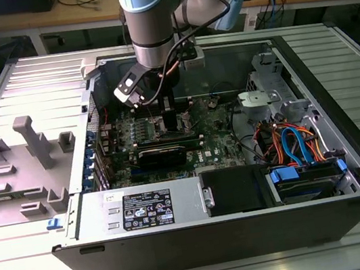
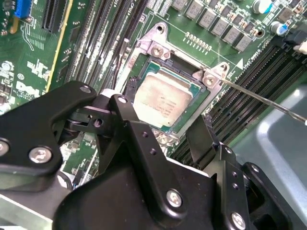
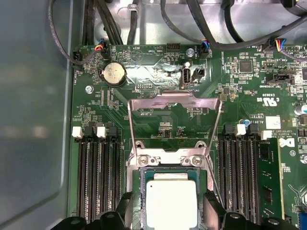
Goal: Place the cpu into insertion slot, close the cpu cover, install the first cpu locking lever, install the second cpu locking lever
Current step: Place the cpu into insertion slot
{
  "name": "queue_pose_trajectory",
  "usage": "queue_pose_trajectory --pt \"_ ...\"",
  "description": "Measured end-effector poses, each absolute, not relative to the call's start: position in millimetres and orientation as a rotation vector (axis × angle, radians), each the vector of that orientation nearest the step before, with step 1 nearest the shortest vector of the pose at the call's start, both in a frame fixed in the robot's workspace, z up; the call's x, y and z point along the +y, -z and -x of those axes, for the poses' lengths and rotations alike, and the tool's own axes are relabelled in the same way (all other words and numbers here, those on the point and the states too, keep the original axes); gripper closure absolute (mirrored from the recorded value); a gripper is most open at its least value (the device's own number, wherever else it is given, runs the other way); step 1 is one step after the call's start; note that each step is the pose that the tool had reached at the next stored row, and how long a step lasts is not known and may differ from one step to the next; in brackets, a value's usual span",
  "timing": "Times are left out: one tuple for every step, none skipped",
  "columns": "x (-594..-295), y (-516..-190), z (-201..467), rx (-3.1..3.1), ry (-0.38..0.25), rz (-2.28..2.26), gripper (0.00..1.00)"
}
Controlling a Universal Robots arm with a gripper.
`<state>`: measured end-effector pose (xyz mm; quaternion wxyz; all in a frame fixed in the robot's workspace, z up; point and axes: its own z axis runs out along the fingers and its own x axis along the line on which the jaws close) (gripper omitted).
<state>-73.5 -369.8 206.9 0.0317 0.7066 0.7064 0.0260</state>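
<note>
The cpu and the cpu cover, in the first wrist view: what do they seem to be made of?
The cpu: its top looks like metal, dull silver-grey and matt, with a soft, even sheen. The cpu cover: probably thin sheet metal, bright and silvery; its narrow bars catch the light, and the green board shows through its large window.

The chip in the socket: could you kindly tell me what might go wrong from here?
The open gripper flanks the chip seated in the socket; a skewed move might nudge it. The cover stands open, and a thin lever juts near the gripper, so either could snag.
</note>
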Motion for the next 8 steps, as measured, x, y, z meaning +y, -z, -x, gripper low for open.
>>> queue_pose_trajectory --pt "-369.8 -206.9 73.4 2.176 -0.080 -2.176 0.31" --pt "-369.8 -207.0 73.4 2.176 -0.081 -2.176 0.31" --pt "-369.8 -206.9 73.4 2.176 -0.081 -2.176 0.31" --pt "-369.8 -206.9 73.4 2.176 -0.080 -2.176 0.31" --pt "-369.7 -206.8 73.7 2.176 -0.081 -2.177 0.31" --pt "-369.5 -206.7 74.4 2.176 -0.081 -2.176 0.31" --pt "-369.5 -206.6 74.7 2.176 -0.081 -2.176 0.31" --pt "-369.5 -206.5 74.7 2.176 -0.081 -2.176 0.31"
